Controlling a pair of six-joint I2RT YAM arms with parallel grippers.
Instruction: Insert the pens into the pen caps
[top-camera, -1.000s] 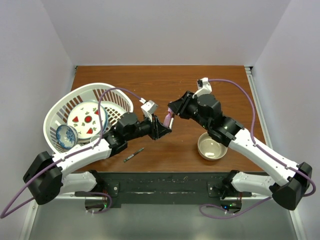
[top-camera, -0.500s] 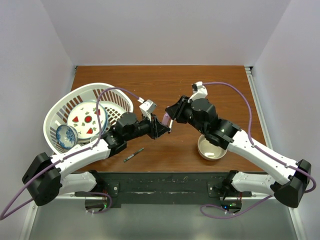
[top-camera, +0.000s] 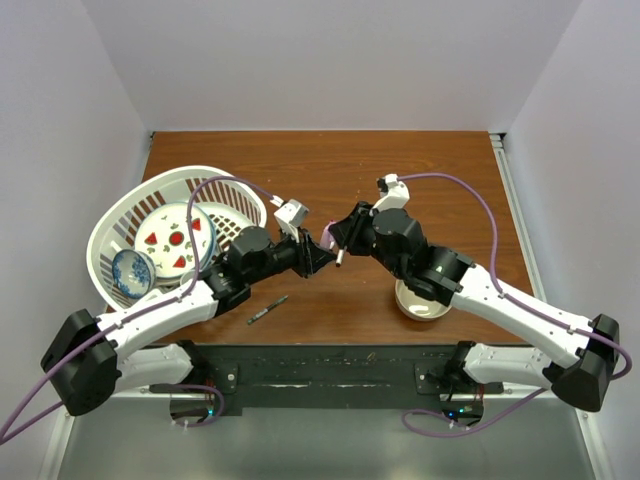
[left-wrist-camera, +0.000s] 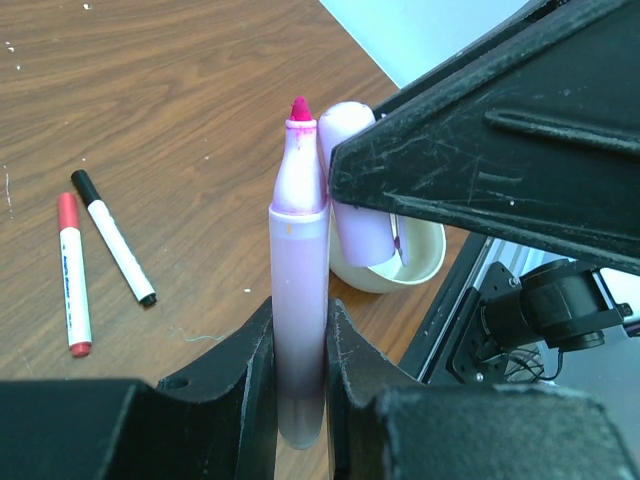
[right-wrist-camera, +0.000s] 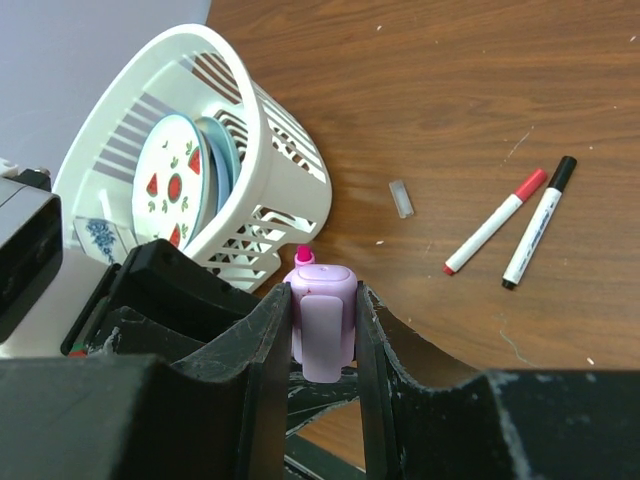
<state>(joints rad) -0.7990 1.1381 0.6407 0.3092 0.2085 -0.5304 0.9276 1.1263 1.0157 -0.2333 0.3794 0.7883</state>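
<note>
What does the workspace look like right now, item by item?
Surface: brown wood table, a few specks.
Job's things: pink pen, tip bare; pale pink cap beside the tip, not on; red-ended white pen and black-ended white pen lying side by side; dark grey pen near left arm.
Clutter: white basket holding plates; beige bowl.
Grippers: left gripper shut on pink pen; right gripper shut on pale pink cap.
Cables: purple cables looped over both arms.
Surroundings: pale walls.

brown wood-grain table | white slatted plastic basket over on the table's left side | round white plate with red strawberries sitting inside the basket | blue-patterned ceramic bowl in there too, just beside the plate | plain cream round bowl near the front edge, right side
</note>
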